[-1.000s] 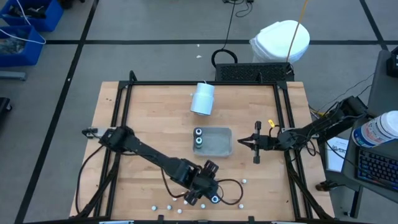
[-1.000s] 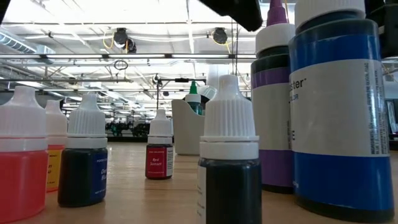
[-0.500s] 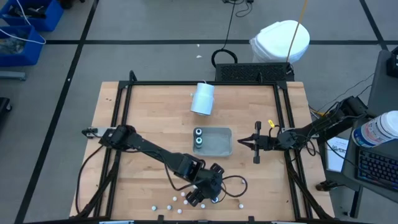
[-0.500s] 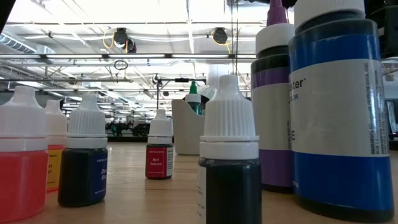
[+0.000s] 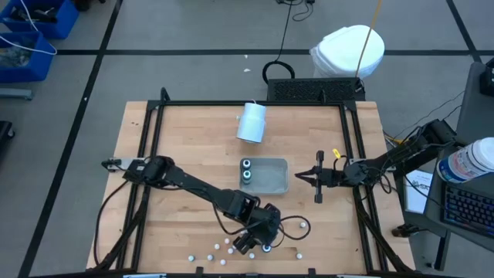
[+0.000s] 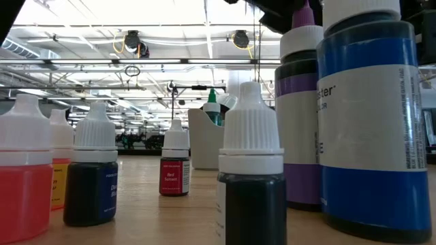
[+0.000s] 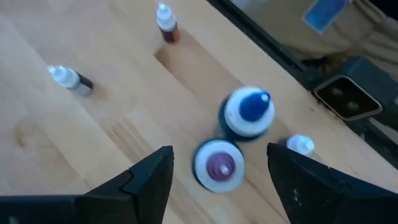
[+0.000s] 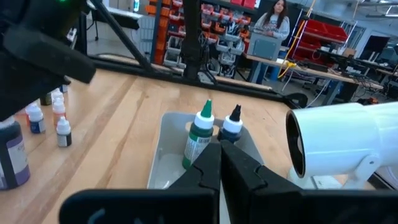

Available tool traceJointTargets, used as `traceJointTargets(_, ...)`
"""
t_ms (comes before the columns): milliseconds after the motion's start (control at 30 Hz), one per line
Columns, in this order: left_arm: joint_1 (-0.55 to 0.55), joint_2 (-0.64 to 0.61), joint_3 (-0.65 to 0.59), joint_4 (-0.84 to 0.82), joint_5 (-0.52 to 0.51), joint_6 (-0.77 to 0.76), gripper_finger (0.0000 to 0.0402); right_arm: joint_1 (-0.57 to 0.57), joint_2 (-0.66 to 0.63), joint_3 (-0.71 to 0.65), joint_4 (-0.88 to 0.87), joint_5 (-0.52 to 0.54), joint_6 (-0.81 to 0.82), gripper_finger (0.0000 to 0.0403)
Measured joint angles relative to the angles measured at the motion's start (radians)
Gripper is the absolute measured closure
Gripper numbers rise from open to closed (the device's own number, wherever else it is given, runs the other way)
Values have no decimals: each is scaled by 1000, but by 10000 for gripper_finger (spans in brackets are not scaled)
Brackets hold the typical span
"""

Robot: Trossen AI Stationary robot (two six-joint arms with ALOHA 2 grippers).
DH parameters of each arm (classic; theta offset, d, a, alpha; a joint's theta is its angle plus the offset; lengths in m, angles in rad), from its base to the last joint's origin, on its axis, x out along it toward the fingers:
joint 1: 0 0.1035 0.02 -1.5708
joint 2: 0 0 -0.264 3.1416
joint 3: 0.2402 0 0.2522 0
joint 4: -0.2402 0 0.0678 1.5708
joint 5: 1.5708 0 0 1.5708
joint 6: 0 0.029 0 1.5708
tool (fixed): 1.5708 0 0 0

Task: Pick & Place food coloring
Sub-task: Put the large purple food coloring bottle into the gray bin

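Looking down from above, you see the pale grey rectangular tray (image 5: 266, 175) at the table's middle holding two bottles at its left end; your right wrist view shows what the overhead cannot, a green-capped bottle (image 8: 199, 138) and a black-capped bottle (image 8: 232, 128) standing upright in it, beside the white cylinder lying on its side (image 8: 345, 145). The rest of the small food coloring bottles (image 5: 224, 249) are scattered along the table's near edge. Your left gripper (image 7: 219, 176) hangs there with its jaws spread wide and empty; the purple-capped bottle (image 7: 218, 165) sits between the fingers and the blue-capped bottle (image 7: 248, 112) just beyond it. The low view shows those two bottles tall against the small ones. Your right gripper (image 8: 219, 163) waits beside the tray's right end, fingers pressed together, holding nothing.
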Motion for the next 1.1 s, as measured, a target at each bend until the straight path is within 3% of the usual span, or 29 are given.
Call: traceJointTargets(1100, 18, 3, -84, 73, 19, 32, 144, 0, -1, 0, -4, 0, 1, 403)
